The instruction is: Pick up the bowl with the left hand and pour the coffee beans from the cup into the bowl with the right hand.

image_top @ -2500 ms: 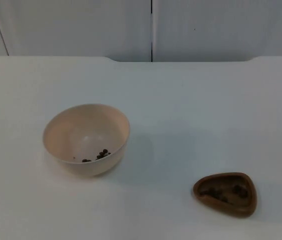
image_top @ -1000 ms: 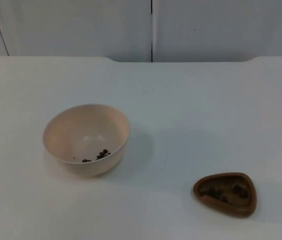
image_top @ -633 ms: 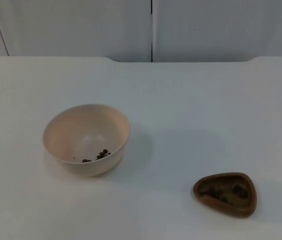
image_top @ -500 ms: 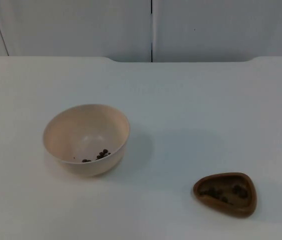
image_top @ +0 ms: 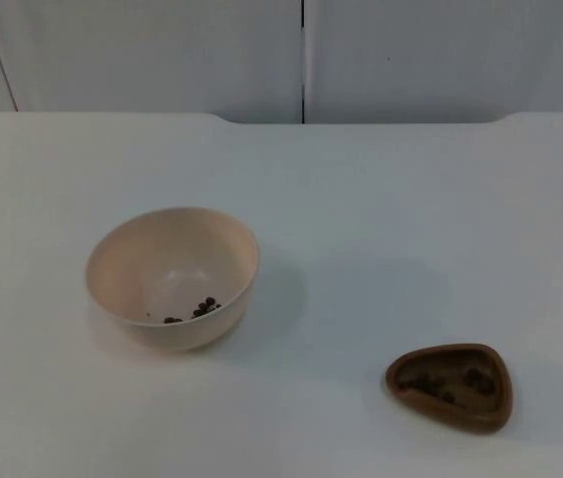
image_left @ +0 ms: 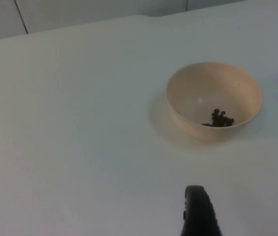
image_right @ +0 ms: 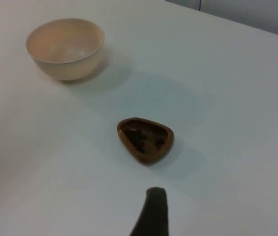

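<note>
White table (image_top: 381, 199) meeting grey partition wall (image_top: 161, 50) bears bowl (image_top: 172, 277) and cup (image_top: 450, 385); right claw part open, left claw state indiscernible.

bowl (image_top: 172, 276): cream, round, upright on the bench, a few beans (image_top: 197, 310) inside
cup (image_top: 450, 385): brown, rounded-triangular, upright, holding beans, at 4 o'clock from bowl, well apart

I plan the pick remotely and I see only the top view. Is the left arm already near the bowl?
Observer: No. In the left wrist view its fingertip hangs above bare table, apart from the bowl.
Operator: And the right arm?
Observer: Its fingertip hangs short of the brown cup, not touching it.
Operator: Does the cup have a spout?
Observer: One end narrows, and it points toward the bowl's side.
</note>
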`<state>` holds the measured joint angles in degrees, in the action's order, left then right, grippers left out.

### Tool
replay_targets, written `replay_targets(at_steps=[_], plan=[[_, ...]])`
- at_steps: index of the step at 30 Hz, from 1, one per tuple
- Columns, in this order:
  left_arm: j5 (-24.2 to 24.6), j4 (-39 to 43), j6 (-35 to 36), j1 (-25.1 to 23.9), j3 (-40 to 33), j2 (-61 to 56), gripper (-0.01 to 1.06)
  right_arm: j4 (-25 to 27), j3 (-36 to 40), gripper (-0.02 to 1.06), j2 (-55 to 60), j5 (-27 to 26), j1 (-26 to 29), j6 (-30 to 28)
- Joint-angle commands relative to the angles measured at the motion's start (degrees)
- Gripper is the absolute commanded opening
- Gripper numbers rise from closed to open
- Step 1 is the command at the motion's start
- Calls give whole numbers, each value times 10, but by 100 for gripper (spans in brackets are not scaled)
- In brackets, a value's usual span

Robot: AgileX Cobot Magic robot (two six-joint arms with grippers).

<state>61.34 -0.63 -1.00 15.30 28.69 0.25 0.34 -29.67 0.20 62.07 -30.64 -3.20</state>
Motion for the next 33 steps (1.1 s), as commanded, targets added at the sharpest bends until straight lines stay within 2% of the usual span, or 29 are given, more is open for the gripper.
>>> replay_targets(at_steps=[1,3,5,8,9,12,13,19,33], plan=[[2,-6,-1,-1,-3,-2,51,-3,1,69,-2,-3,1,-4],[2,-6,-1,-1,-3,-2,52,-3,1,69,-2,-3,1,-3],[2,-6,-1,-1,-3,-2,60,-3,1,73,-2,-3,1,-3],[2,-6,-1,-1,-3,-2,81,-3,1,88,-2,-3,1,-3],[2,-6,-1,-1,-3,-2,81,-3,1,88,-2,-3,1,-3],[2,-6,-1,-1,-3,-2,101,-3,1,105,-2,-3,1,-3],[2,-6,-1,-1,-3,-2,105,-3,1,105,-2,-3,1,0],[2,-6,-1,-1,-3,-2,105,-41,1,105,-2,-3,1,47],[2,-5,-1,-1,-3,-2,105,-41,1,105,-2,-3,1,48]])
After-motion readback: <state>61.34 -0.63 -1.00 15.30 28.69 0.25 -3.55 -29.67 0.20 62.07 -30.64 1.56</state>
